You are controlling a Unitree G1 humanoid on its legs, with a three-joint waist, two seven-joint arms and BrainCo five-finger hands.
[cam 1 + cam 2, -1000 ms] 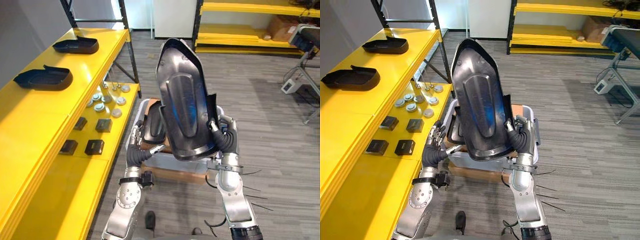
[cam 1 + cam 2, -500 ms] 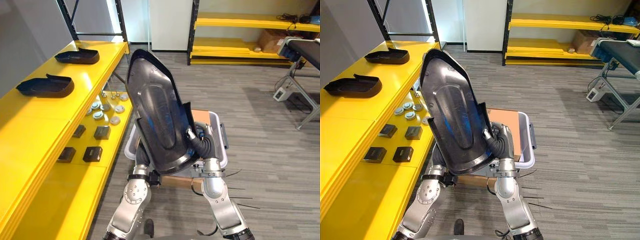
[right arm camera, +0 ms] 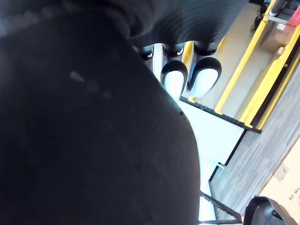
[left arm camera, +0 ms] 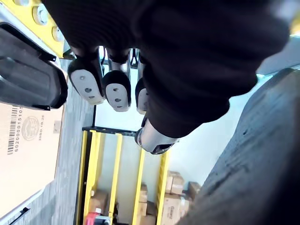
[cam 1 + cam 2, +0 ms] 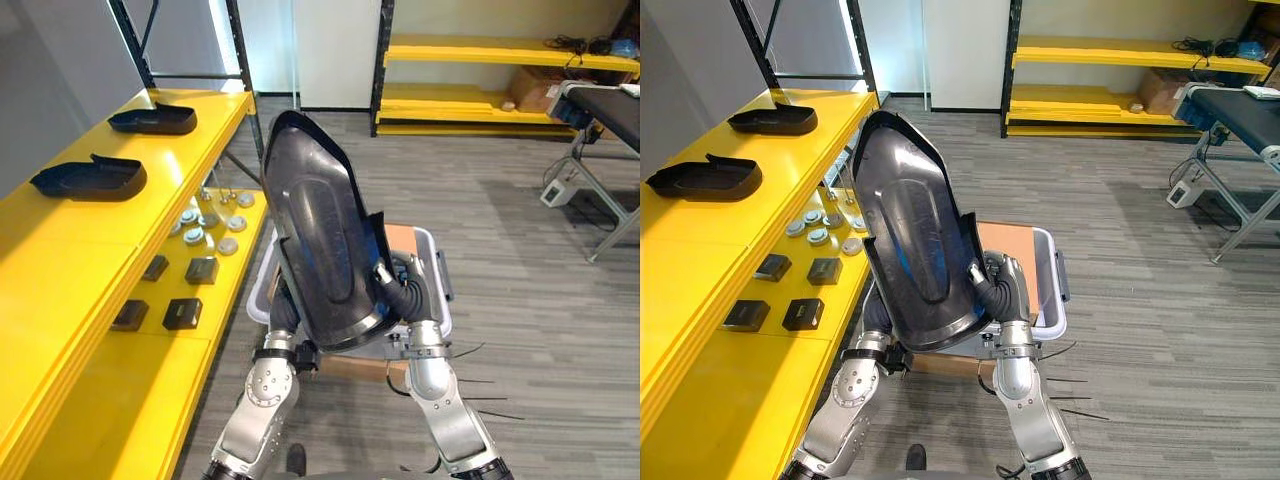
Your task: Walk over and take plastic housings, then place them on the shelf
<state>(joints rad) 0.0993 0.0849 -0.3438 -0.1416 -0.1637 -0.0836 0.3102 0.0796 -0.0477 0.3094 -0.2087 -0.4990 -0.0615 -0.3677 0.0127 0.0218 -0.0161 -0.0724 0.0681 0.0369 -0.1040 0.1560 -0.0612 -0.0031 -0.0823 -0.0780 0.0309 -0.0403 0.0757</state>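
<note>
One big housing up, shaky grip

Both hands are carrying the housing [image 5: 325,250] upright over the bin [image 5: 441,290], just beside the shelf [image 5: 60,260]. Right hand [image 5: 405,290] is pinching its lower rim, thumb in front, fingers behind; left hand [image 4: 105,86] looks to be bracing it with straight fingers. Worry: it's standing tall on a low hold, so turning could be tipping it out or clipping the post [image 5: 238,70]. Shelf top is offering open room nearer than the pair [image 5: 90,177]; floor [image 5: 520,230] on the right is lying wide open.
</note>
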